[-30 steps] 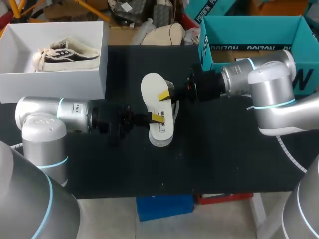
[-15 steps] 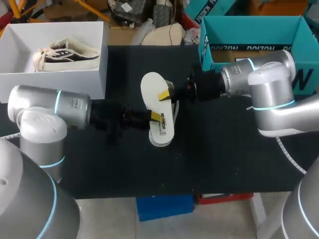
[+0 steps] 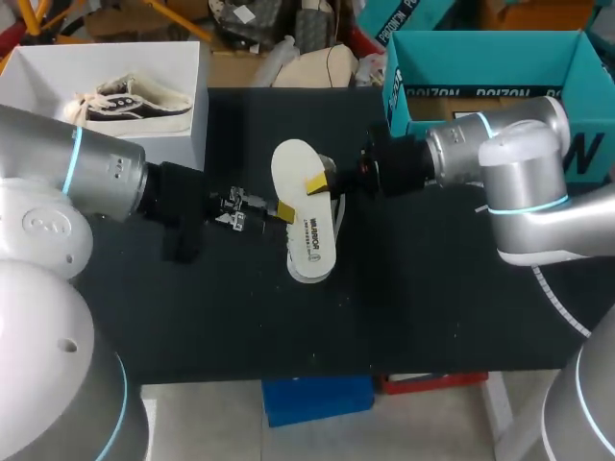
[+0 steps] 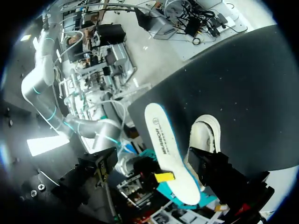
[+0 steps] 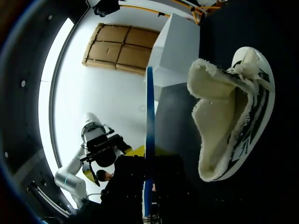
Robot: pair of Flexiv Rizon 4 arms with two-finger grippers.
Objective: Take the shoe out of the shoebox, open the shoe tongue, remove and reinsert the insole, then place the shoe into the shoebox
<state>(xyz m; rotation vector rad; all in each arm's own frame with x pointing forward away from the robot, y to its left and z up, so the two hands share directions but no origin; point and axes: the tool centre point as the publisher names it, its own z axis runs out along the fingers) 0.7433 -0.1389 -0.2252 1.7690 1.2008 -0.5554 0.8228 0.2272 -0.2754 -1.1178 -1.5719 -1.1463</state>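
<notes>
One gripper fewer on the white insole (image 3: pixel 306 230) overhead: have drawn left gripper (image 3: pixel 285 210) back off it, it is open, right gripper (image 3: pixel 315 182) clamped on. From left wrist, see insole raised beside shoe (image 4: pixel 205 135) lying on desk (image 4: pixel 243 84). From right wrist, same edge-on; reinsertion likely next.

The insole (image 3: pixel 312 245) looks like smooth, matt white foam. The shoe (image 5: pixel 212 100) has a fluffy, fleece-like cream lining and striped cloth sides. The table (image 3: pixel 432 307) is matt black.

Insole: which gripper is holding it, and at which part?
The right gripper holds the insole by one long edge, toward its far end. The left gripper does not grip it.
</notes>
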